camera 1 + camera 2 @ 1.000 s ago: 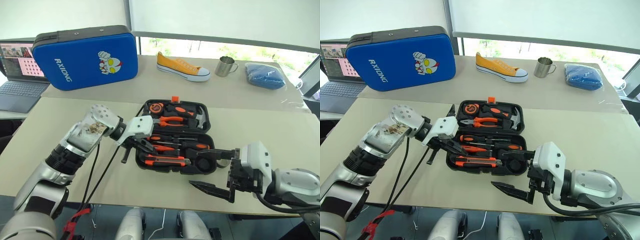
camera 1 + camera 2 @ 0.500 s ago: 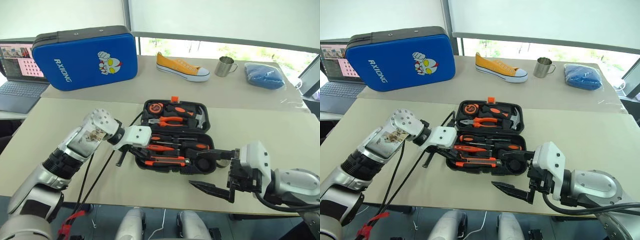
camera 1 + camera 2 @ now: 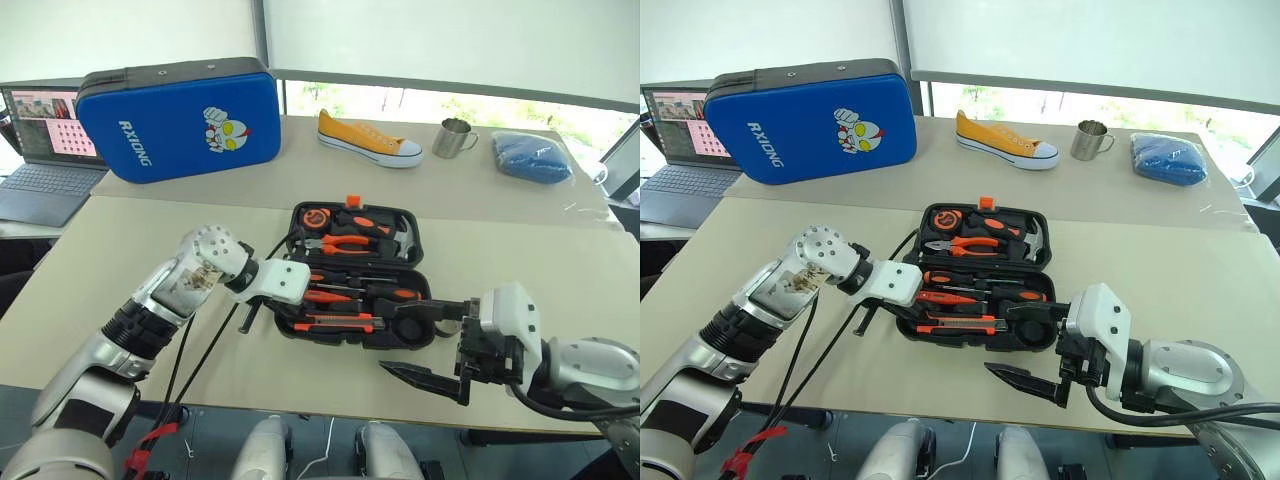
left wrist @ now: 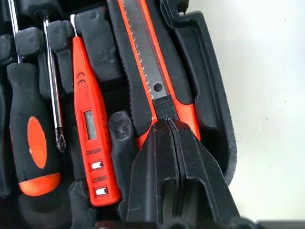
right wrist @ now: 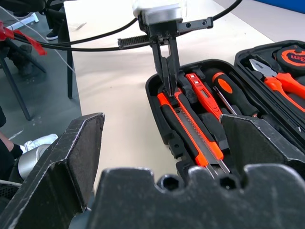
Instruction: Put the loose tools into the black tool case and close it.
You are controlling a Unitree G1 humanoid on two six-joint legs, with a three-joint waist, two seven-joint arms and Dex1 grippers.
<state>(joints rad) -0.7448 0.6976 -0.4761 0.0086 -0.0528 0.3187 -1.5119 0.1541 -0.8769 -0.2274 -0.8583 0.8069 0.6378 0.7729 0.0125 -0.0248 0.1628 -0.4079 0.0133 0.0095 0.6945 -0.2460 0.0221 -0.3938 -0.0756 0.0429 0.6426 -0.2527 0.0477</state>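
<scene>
The black tool case point(image 3: 284, 330) lies open in the middle of the table, lid away from me. In its near half sit a black-and-orange utility knife point(image 4: 143, 62), a thin orange tester pen point(image 4: 88, 119) and a screwdriver point(image 4: 31, 138); a second screwdriver point(image 3: 390, 293) lies further right. My left gripper point(image 5: 167, 88) is shut and empty, its tips resting on the knife's left end inside the case. My right gripper point(image 3: 430, 345) hangs open at the case's near right corner, holding nothing.
Pliers point(image 3: 345, 241), a tape measure point(image 3: 314, 215) and a hammer fill the lid. On the far table stand a blue zip case point(image 3: 180, 120), a laptop point(image 3: 40, 150), a yellow shoe point(image 3: 368, 138), a metal mug point(image 3: 455, 138) and a blue bundle point(image 3: 530, 155).
My left wrist has rolled a little, with its shut tips staying at the left end of the case. The whole picture has shifted slightly. The right arm has kept still.
</scene>
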